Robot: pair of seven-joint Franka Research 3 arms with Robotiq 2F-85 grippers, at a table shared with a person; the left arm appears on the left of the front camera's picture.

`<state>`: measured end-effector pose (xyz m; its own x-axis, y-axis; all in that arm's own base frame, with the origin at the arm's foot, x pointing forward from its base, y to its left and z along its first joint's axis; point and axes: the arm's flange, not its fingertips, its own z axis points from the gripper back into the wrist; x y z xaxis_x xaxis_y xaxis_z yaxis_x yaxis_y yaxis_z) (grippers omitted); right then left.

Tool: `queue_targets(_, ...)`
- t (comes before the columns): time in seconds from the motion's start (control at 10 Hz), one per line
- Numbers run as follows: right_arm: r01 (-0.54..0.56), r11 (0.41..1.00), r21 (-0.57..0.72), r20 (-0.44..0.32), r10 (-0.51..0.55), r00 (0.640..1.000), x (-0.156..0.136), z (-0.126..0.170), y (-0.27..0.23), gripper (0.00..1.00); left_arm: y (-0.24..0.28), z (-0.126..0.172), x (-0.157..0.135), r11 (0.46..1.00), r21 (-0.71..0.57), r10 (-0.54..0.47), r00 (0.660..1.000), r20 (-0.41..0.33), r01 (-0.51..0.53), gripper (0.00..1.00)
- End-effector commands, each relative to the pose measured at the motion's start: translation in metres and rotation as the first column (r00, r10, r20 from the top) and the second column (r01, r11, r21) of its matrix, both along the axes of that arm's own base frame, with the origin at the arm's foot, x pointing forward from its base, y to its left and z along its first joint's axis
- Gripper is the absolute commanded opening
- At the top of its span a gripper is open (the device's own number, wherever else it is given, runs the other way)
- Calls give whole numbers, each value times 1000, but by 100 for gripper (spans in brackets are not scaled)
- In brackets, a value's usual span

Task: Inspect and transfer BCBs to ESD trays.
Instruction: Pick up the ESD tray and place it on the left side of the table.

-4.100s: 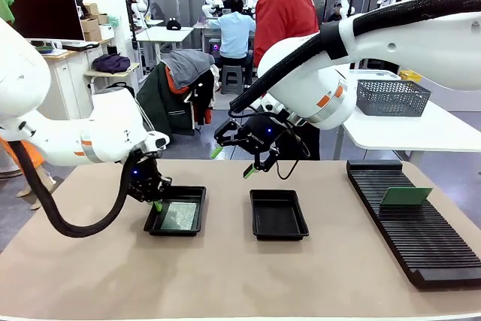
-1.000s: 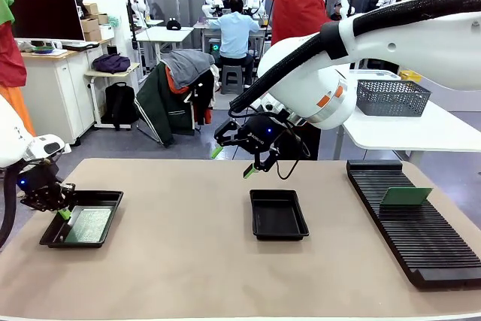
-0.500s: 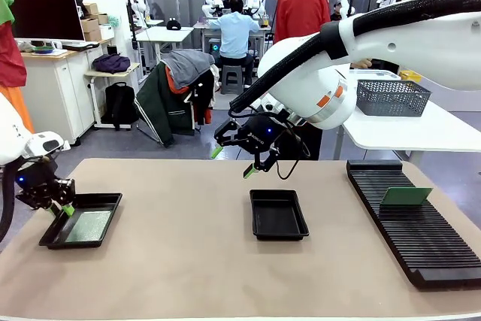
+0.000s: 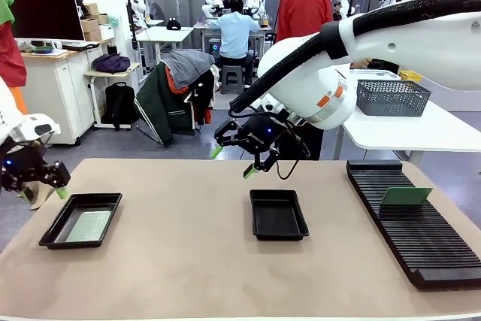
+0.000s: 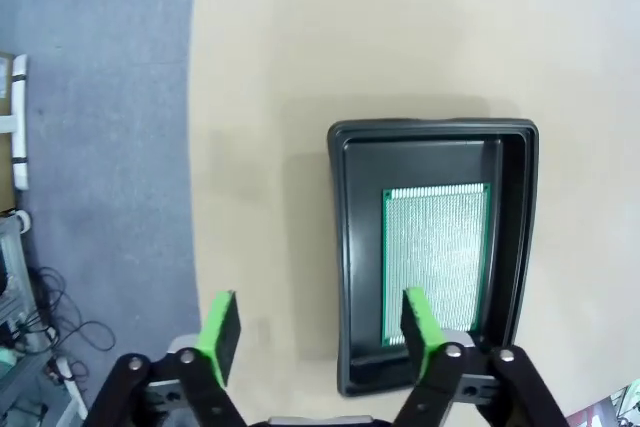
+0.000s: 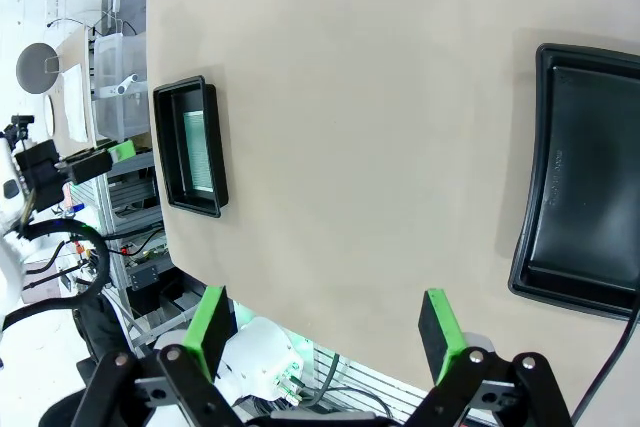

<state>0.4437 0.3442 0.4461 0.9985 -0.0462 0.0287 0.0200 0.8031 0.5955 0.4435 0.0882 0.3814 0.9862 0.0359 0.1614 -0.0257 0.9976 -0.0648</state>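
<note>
Right arm (image 4: pixel 391 43): glossy white rounded shell, orange marks (image 4: pixel 328 99) at one joint, black ribbed hose (image 4: pixel 278 73) running along it. Right gripper (image 4: pixel 231 162): black linkage body, bright green pads (image 6: pixel 211 325), round silver screws (image 6: pixel 468 355) at the finger pivots. Left arm (image 4: pixel 30 127): white end cap, black wrist with a small blue light (image 4: pixel 7 163). Left gripper (image 5: pixel 320 322): black fingers (image 5: pixel 200 392), same green pads, same silver screws.
</note>
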Motion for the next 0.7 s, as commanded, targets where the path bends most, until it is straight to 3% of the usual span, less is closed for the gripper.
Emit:
queue_targets(0.0, 13, 1000, -13, 1, -13, 1000, 1, 0, 2, 100, -8, 35, -15, 998, 69, 10, 1000, -29, -8, 100)
queue_targets(0.6, 13, 1000, -13, 1, -13, 1000, 1, 0, 2, 100, -24, 139, -36, 989, 150, -7, 999, -35, 12, 100)
